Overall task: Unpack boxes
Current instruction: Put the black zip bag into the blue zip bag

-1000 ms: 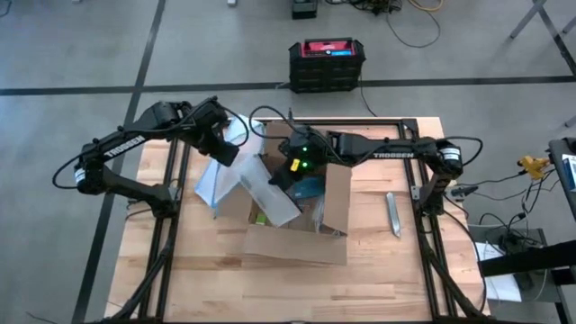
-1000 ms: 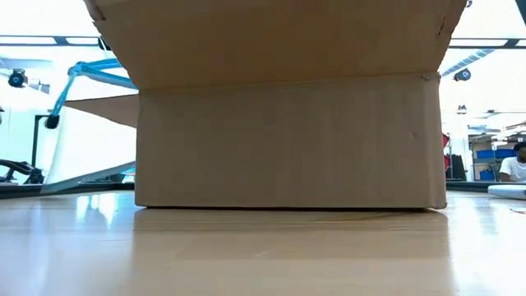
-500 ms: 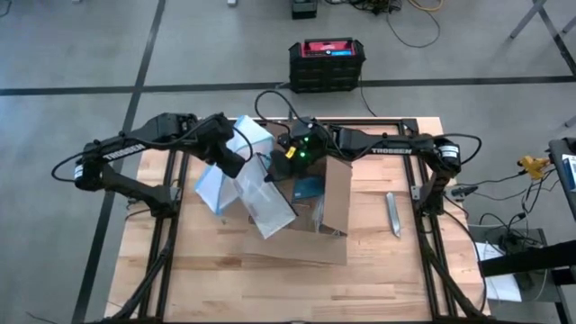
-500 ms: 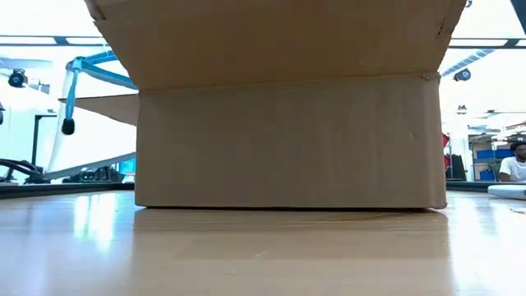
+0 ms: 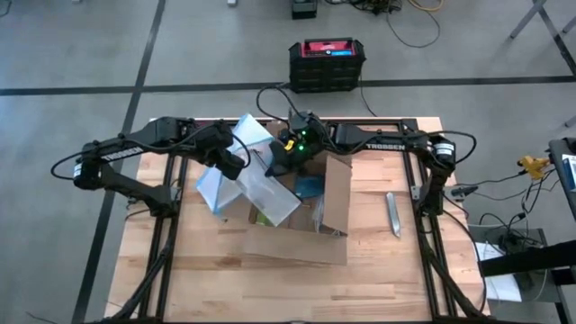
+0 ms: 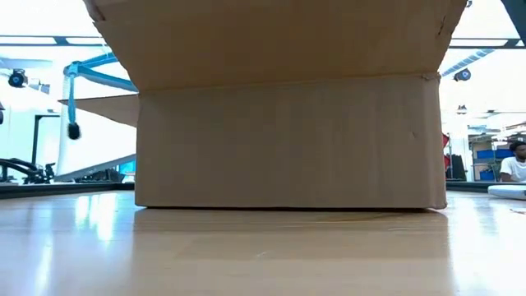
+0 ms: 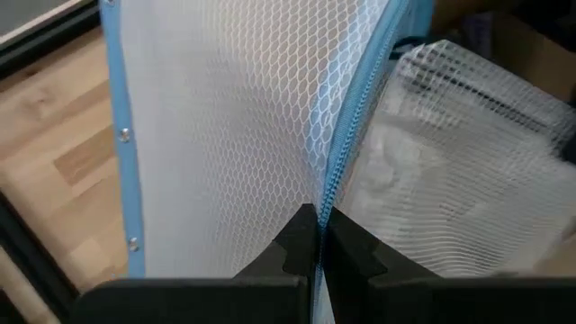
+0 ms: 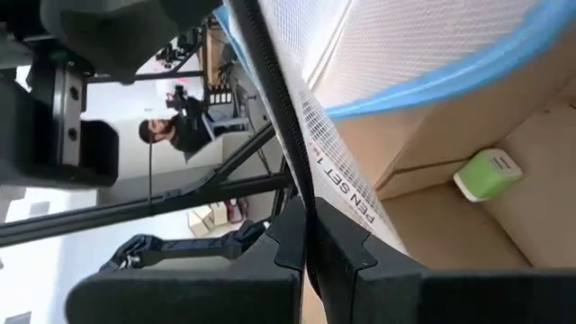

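Each hand pinches its own mesh bag [image 5: 256,171] above the box [image 5: 301,216]: left hand [image 7: 317,236], right hand [image 8: 304,236]; bag print reads "PEN SET", arms "TROSSEN"

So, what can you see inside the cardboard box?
Inside the cardboard box lie a small green item and something blue. The mesh bags, one pinched by each gripper, cover part of the rest.

Probably a robotics lab: concrete floor [image 5: 81,45], framed worktable [image 5: 207,288].
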`<action>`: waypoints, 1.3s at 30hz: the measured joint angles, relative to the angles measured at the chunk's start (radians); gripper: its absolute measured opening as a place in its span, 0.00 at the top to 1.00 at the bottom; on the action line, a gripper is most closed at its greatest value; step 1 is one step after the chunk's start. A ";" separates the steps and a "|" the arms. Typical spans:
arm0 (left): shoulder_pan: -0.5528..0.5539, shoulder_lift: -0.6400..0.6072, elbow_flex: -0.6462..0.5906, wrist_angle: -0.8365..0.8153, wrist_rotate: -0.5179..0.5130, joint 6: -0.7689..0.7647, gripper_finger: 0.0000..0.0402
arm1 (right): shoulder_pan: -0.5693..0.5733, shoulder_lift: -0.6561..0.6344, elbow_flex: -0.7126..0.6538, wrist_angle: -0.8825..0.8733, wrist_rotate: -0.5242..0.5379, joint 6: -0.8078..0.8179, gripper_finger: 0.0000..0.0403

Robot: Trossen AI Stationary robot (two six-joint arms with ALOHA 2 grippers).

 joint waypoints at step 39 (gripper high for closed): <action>-0.052 -0.005 0.000 0.117 -0.025 -0.051 1.00 | 0.100 0.041 -0.026 0.301 0.880 0.067 1.00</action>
